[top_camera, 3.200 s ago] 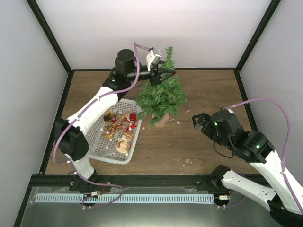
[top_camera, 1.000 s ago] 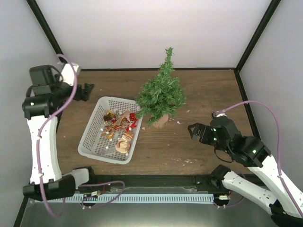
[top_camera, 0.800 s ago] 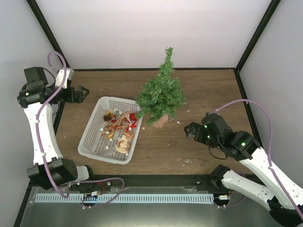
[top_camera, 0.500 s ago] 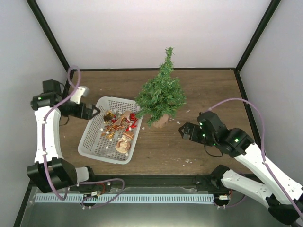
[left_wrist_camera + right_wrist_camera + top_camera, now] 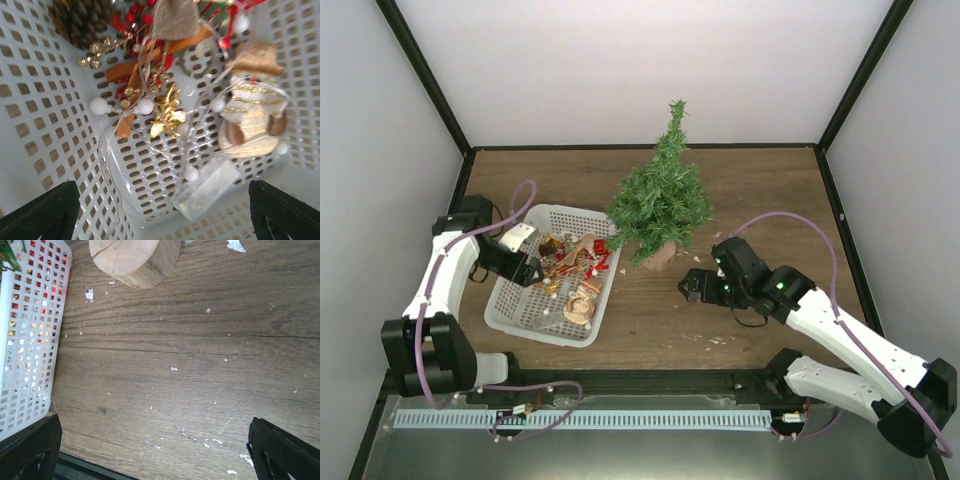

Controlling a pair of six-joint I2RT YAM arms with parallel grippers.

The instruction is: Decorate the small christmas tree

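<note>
Left end effector (image 5: pixel 523 268) wide, empty, over white basket (image 5: pixel 520 303) of ornaments (image 5: pixel 575 265). Right end effector (image 5: pixel 692 286) wide, empty, above table (image 5: pixel 770 200) beside small christmas tree (image 5: pixel 660 200).

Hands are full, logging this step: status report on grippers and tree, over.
Left gripper open, empty, over ornaments in white basket. Right gripper open, empty, over table. Small christmas tree upright, undecorated. Branches overhang basket corner.
</note>
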